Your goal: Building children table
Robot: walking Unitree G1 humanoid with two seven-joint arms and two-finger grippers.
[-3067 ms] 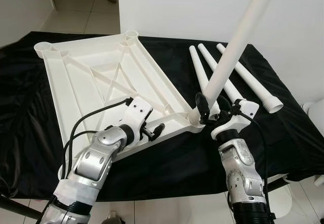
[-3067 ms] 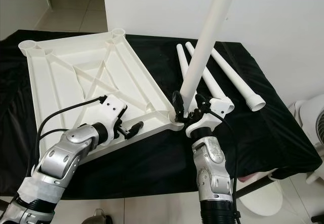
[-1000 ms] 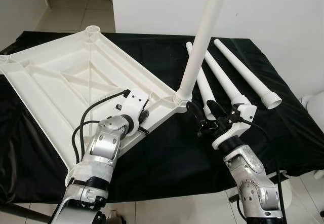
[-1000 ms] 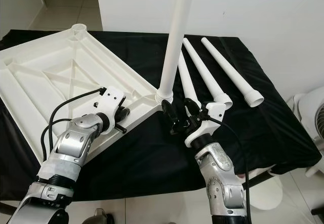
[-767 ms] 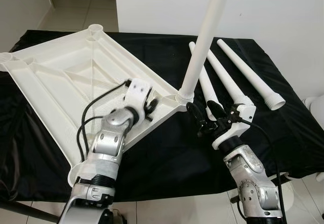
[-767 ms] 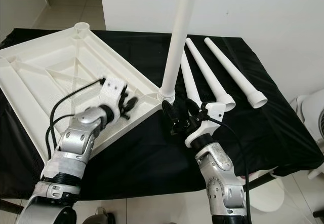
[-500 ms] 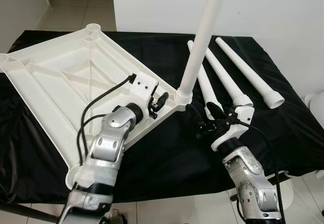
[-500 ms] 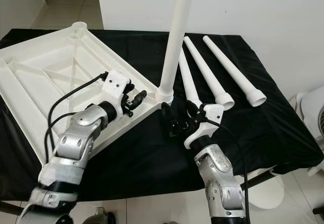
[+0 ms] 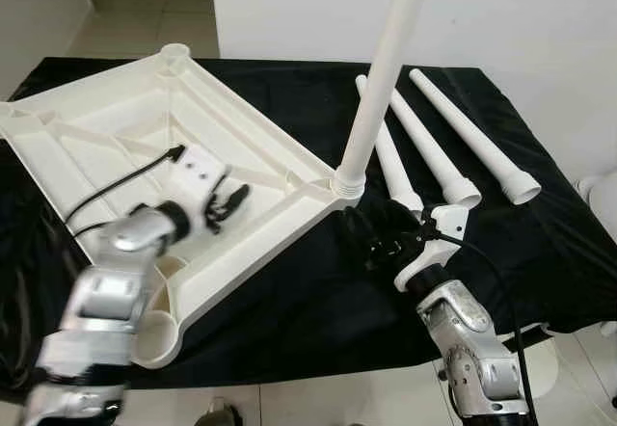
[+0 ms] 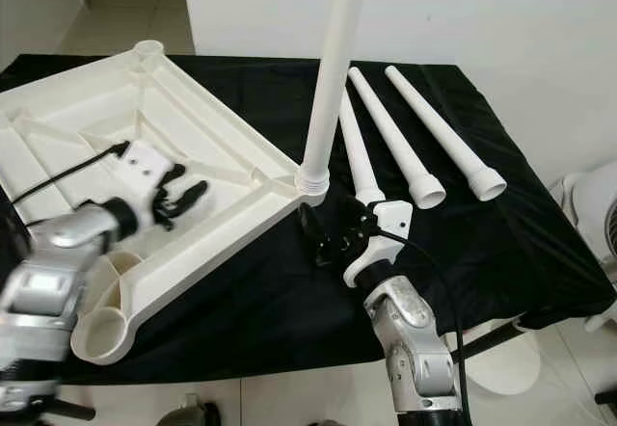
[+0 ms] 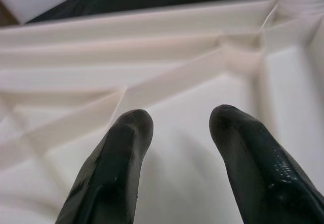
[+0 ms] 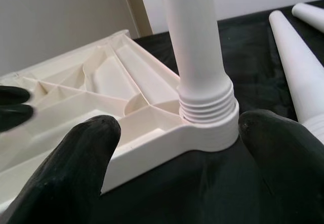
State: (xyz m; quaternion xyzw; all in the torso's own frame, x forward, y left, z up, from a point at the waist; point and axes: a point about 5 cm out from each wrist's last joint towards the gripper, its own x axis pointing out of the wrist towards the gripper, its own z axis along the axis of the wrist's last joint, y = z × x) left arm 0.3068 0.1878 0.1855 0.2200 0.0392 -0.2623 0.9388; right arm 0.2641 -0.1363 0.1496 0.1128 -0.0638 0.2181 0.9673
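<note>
The white ribbed plastic tabletop (image 9: pixel 145 161) lies upside down on the black cloth-covered table (image 9: pixel 540 243), its long axis running from the far left toward the near side, with one corner socket (image 9: pixel 347 183) pointing toward the robot's right. A long white plastic table leg (image 9: pixel 386 60) stands nearly upright in that socket, leaning slightly to the right as it rises, its threaded end seated at the collar. Three more white tapered legs (image 9: pixel 453 137) lie side by side on the cloth to the right, their wide ends toward the robot. The right gripper (image 9: pixel 371 233) is held above the cloth just before the socket, its black fingers (image 12: pixel 76 163) spread wide on either side of the corner and gripping nothing. The left gripper (image 9: pixel 224 199) hovers over the tabletop's ribbed underside, its fingers (image 11: pixel 119 153) set moderately apart and empty.
</note>
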